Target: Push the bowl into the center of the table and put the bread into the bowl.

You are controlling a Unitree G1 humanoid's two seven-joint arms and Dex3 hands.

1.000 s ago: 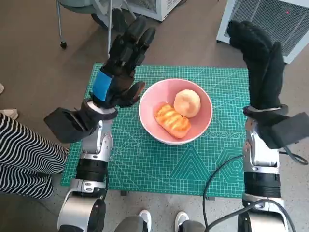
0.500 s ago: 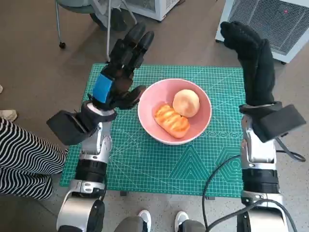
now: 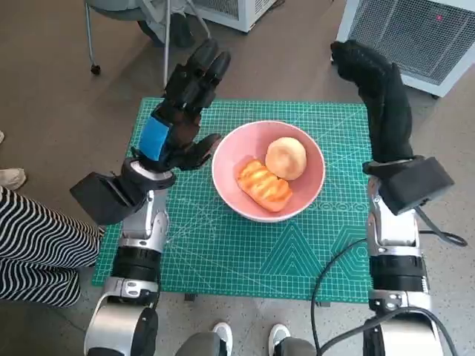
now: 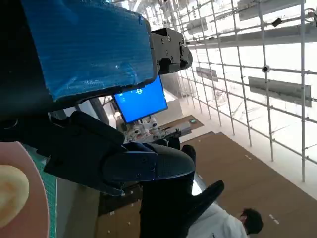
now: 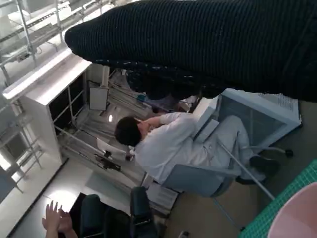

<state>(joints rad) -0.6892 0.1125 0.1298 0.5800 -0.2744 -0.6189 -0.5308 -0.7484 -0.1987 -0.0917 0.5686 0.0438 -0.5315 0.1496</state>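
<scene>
A pink bowl sits near the middle of the green cutting mat on the table. Inside it lie a striped golden bread and a round pale bun. My left hand is raised just left of the bowl, fingers stretched upward and apart, holding nothing. My right hand is lifted above the mat's right far corner, gloved fingers extended, empty. The left wrist view catches the bowl's rim and a bit of the bun. The right wrist view shows the glove and a corner of the bowl.
A person's striped-trousered legs are at the left beside the table. A white grilled appliance stands behind the right corner, chair legs behind the left. Shoes show below the near edge. A seated person appears in the right wrist view.
My right hand has swung leftward and slightly farther away while staying raised. The left hand shifted a little left and down. The bowl and breads have not moved.
</scene>
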